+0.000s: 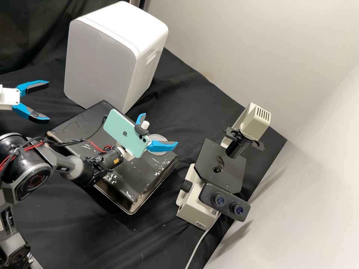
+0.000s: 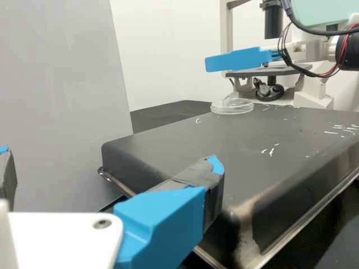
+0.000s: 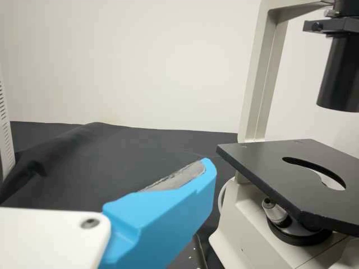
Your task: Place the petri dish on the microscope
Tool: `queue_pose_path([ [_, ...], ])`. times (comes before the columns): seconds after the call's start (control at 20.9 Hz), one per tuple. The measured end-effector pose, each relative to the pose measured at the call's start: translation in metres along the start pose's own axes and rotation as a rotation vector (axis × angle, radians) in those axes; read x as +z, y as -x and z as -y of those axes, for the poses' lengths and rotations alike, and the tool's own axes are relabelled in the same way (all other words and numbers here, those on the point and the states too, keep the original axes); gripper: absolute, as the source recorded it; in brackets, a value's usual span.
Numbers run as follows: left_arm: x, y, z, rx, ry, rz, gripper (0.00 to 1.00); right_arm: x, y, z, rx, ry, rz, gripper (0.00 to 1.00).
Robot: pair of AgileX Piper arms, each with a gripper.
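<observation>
Right tool (image 1: 154, 131) spread above petri dish (image 2: 231, 105) on dark tray (image 1: 142, 183); left tool (image 1: 42, 100) spread, well apart

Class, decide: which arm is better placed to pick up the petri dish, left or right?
Right. Its open pincer hangs just over the petri dish on the tray, beside the microscope. The left pincer, also open, sits back at the tray's other end near the white box.

Clear plastic petri dish (image 2: 231, 106), scratched dark metal tray (image 1: 138, 179), matt black cloth (image 1: 187, 101)
</observation>
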Motion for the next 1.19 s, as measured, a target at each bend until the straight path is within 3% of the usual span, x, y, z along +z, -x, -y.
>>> queue_pose_path([
  [0.38,0.000,0.000,0.0002,-0.001,0.000,-0.001,1.00,0.000,0.001,0.000,0.003,0.000,-0.003,1.00],
  [0.62,-0.001,0.000,0.0010,-0.004,0.006,-0.015,1.00,0.005,0.023,0.005,0.011,0.005,-0.014,1.00],
  [0.86,-0.001,0.000,0.0010,-0.004,0.000,-0.015,1.00,0.013,0.043,0.013,-0.008,0.021,-0.023,1.00],
  [0.96,0.000,0.000,0.0012,-0.004,0.001,-0.012,1.00,0.019,0.050,0.018,-0.023,0.021,-0.011,1.00],
  [1.05,0.000,0.000,0.0012,-0.005,-0.017,-0.010,1.00,0.025,0.055,0.025,-0.040,0.027,0.005,1.00],
  [1.19,0.000,0.000,0.0012,-0.004,-0.019,-0.011,1.00,0.034,0.054,0.039,-0.080,0.049,0.048,1.00],
])
